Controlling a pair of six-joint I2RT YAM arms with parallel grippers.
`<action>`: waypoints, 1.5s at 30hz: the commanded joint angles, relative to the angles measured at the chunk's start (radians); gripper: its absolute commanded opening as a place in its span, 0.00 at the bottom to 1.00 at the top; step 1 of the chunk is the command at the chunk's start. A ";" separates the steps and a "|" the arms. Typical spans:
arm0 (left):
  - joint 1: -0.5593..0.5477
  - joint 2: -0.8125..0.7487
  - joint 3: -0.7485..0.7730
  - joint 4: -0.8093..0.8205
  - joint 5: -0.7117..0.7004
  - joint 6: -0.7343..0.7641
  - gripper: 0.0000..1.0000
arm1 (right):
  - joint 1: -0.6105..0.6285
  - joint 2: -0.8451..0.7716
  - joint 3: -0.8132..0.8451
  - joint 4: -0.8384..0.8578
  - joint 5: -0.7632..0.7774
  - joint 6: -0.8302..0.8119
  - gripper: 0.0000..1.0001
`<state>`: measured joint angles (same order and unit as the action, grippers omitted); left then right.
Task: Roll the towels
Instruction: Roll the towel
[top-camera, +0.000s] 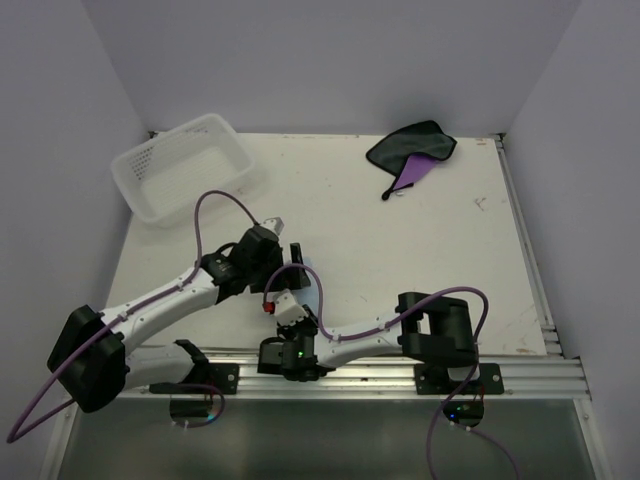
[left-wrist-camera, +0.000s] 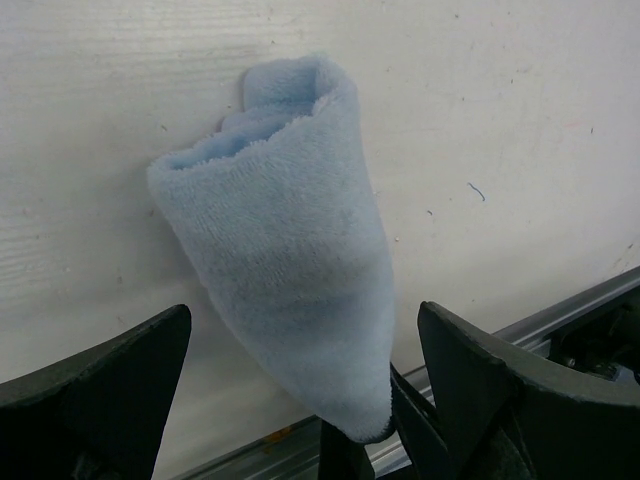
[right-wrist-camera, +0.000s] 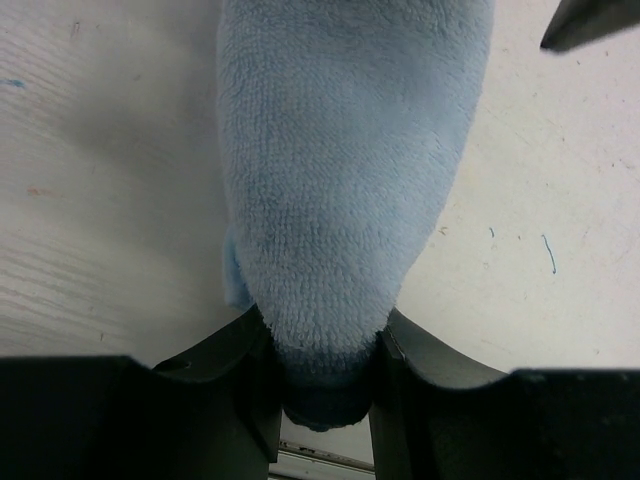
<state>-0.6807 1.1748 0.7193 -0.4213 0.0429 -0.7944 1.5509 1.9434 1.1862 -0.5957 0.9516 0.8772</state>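
The light blue towel (left-wrist-camera: 280, 260) lay on the white table (top-camera: 400, 260) near its front rail, wound into a plush, fuzzy cone – broad and open-mouthed at the far end, tapering to a blunt tip. The right gripper (right-wrist-camera: 320, 340) was clenched on that narrow tip, its black fingers pressing dents into the pile. The left gripper (left-wrist-camera: 305, 320) stood released, its fingers spread wide to either side of the roll without touching it. Well apart, at the far edge, the purple towel (top-camera: 410, 150) lay loosely crumpled – dark grey face up, a purple corner poking out. The white lattice basket (top-camera: 175, 135) sat in the far left corner.
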 joint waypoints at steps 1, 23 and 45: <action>-0.025 0.046 0.040 0.041 0.014 -0.009 1.00 | 0.006 0.037 0.021 0.057 -0.074 0.026 0.36; -0.091 0.160 -0.004 0.091 -0.038 -0.020 0.94 | 0.006 0.065 0.070 0.024 -0.059 0.013 0.36; -0.112 0.324 -0.056 0.133 -0.117 0.041 0.77 | 0.006 0.095 0.128 -0.036 -0.053 0.046 0.39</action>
<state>-0.7822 1.4368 0.7048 -0.3187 -0.0235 -0.7914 1.5509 2.0186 1.2919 -0.6655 0.9520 0.8692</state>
